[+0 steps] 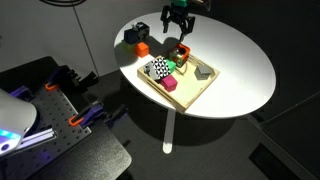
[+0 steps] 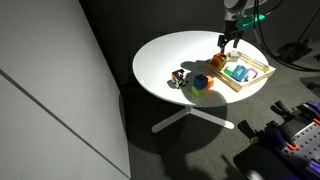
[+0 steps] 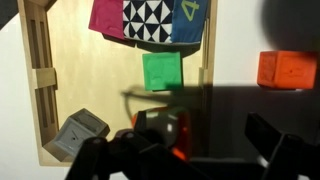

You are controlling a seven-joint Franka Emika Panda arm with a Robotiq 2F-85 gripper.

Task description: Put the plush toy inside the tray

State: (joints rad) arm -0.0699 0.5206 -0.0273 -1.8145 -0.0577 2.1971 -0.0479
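the claw hangs in the air over the far end of the tray, its two fingers spread apart and open, with nothing pinched between them. in an exterior view it also shows above the tray's end.

the plush toy lies inside the tray, right under the claw and close to the far rim. in the wrist view it is a small red-orange lump on the wood floor of the tray, between the dark finger shapes at the bottom of that view, partly in shadow. whether a finger touches it cannot be told from there; in the exterior view the claw sits clearly higher than the toy.

other things share the tray. a green cube rests just beside the plush toy, towards the middle. past it is a patterned block with black and white triangles, blue on one side. a grey block lies tilted in a corner near the rim. a pink cube sits at the near end.

outside the tray, an orange cube stands on the white round surface, near the tray's rim but apart from it. a dark object stands further back on the surface, beside that cube.
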